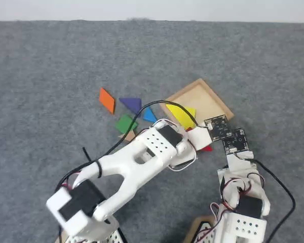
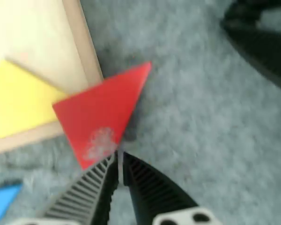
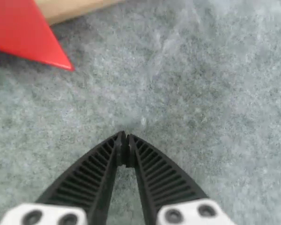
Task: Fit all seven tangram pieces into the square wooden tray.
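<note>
Grey carpet (image 1: 50, 66) (coarse, fuzzy) meets a pale wall (image 1: 142, 9).

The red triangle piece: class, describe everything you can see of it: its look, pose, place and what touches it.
The red triangle is a flat, smooth piece with sharp corners and a pale scuff near one corner. It lies over the corner of the wooden tray's rim, so it is not inside the tray. The rest of it sits over the grey carpet. The left gripper, fingers closed, meets its edge by the scuffed corner. The yellow piece lies close by, inside the tray.
</note>
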`<action>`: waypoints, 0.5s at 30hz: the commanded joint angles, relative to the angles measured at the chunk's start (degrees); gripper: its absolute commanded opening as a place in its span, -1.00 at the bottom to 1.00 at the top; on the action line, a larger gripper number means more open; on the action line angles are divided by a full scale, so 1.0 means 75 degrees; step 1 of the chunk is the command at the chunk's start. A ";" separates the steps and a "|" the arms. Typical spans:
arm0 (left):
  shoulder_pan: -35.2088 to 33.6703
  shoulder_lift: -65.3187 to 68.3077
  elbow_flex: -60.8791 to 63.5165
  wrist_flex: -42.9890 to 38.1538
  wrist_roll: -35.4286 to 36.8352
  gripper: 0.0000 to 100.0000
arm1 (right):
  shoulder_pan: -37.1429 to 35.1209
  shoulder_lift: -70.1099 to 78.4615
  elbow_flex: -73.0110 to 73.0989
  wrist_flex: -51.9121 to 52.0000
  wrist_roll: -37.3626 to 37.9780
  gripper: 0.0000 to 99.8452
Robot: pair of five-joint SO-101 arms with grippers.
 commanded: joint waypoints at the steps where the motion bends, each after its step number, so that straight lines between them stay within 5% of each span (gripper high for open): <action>1: 0.0035 0.0715 -0.0334 -0.0387 0.0012 -0.97 | 0.0568 -0.0158 0.0047 -0.0123 0.0141 -0.98; 6: -0.0293 0.0832 -0.0967 -0.0188 0.0692 -0.97 | 0.2081 -0.0158 -0.0188 -0.0123 0.0094 -0.99; 15: -0.0727 -0.0903 -0.1483 0.1254 0.0680 -0.97 | 0.2221 -0.0158 -0.0094 -0.0229 0.0141 -0.98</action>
